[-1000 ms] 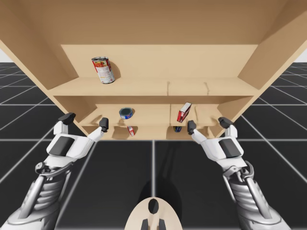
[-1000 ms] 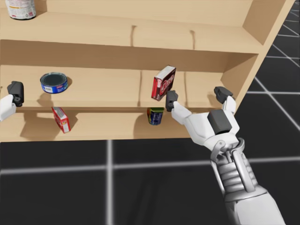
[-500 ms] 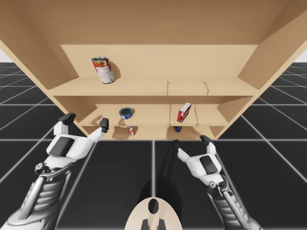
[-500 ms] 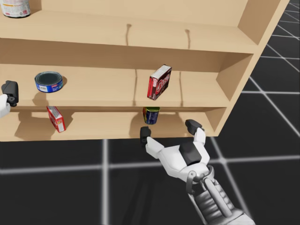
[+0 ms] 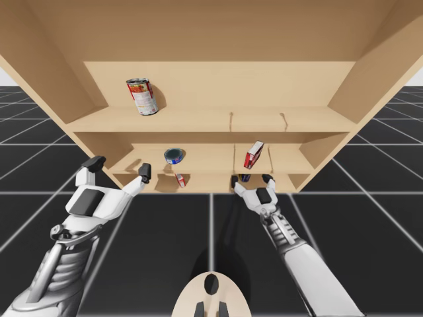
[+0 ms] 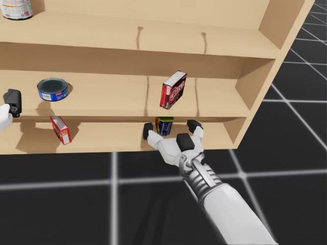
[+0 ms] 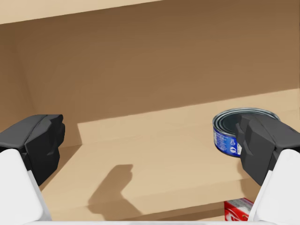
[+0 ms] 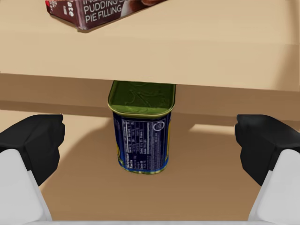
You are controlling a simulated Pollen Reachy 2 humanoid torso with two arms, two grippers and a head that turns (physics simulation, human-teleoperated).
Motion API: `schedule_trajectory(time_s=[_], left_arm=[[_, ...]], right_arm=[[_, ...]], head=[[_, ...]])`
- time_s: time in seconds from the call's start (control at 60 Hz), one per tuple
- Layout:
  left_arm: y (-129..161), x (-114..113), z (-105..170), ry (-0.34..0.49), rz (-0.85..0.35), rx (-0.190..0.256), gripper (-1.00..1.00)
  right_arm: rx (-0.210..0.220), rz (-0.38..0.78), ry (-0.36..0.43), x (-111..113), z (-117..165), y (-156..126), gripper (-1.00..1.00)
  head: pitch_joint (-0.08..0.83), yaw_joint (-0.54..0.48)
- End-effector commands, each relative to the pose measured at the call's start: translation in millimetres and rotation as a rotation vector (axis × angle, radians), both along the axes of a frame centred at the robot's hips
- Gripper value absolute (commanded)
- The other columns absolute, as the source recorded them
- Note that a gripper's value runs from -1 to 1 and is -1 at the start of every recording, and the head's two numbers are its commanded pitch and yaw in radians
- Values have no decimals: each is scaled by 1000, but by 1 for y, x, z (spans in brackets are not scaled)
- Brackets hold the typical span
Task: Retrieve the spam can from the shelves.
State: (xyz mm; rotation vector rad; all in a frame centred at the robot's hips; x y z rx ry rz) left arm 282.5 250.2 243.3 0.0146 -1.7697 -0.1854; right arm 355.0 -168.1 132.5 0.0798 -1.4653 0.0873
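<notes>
Approach step: right gripper (image 5: 251, 180), fingers wide apart, is at the mouth of the bottom wooden shelf (image 8: 79, 197), with the blue rectangular tin with olive-gold lid (image 8: 142, 126) upright ahead between them, untouched; next move calls for advancing, then closing on its sides.

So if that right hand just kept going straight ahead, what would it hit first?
Most likely the blue rectangular can. It stands on the bottom shelf, straight ahead of my right gripper, whose jaws are open to either side of that line. I can't judge exactly how far off it is.
</notes>
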Motion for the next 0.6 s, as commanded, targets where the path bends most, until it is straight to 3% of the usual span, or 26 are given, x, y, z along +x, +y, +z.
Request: schedule_trajectory(time_s=[0.017,0.283,0.5,0.517,0.55,0.567,0.583,0.6], left_arm=[[-1,0,0,1,-2,2,-1000],[-3,0,-1,5,-4,3,-1000],[-3,-1,-1,8,-5,3,-1000],[-3,-1,-1,8,-5,3,-1000],[-3,-1,-1,7,-5,4,-1000],[-3,-1,-1,8,-5,3,-1000],[-3,-1,-1,8,-5,3,-1000],[-3,-1,-1,8,-5,3,-1000]], right_arm=[[120,21,63,22,-17,55,-1000],[142,31,155,48,-33,68,-1000],[133,82,236,50,-44,72,-967],[132,86,239,49,-44,72,-882],[125,67,218,48,-45,74,-530],[126,80,218,48,-45,74,412],[130,86,220,48,-45,75,923],[134,89,222,48,-45,75,990]], head=[[574,-202],[579,-194],[582,-196],[582,-196],[581,-196],[581,-196],[582,-196],[581,-196]])
